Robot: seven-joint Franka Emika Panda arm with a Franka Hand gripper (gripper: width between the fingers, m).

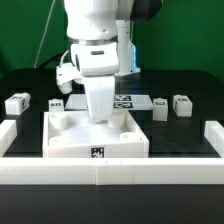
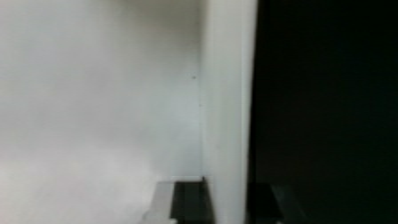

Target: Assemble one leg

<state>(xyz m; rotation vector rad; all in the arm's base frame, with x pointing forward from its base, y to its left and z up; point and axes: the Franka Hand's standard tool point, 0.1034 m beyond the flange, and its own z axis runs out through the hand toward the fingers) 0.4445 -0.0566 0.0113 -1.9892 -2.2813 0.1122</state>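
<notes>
The large white tray-like piece (image 1: 97, 140) lies at the front middle of the table. My gripper (image 1: 100, 92) hangs straight down over its far middle part, shut on the top of the tray's far wall. In the wrist view the wall (image 2: 226, 110) is a narrow white strip running out between my two dark fingertips (image 2: 189, 203). The tray's white surface (image 2: 89, 110) fills one side and the dark table the other. Loose legs lie on the table: two at the exterior view's left (image 1: 17, 102) (image 1: 56, 103) and two at its right (image 1: 160, 107) (image 1: 182, 103).
The marker board (image 1: 128, 100) lies flat behind the tray, partly hidden by the arm. A white wall (image 1: 110, 175) runs along the front edge of the table and up both sides (image 1: 210, 135). A green backdrop stands behind.
</notes>
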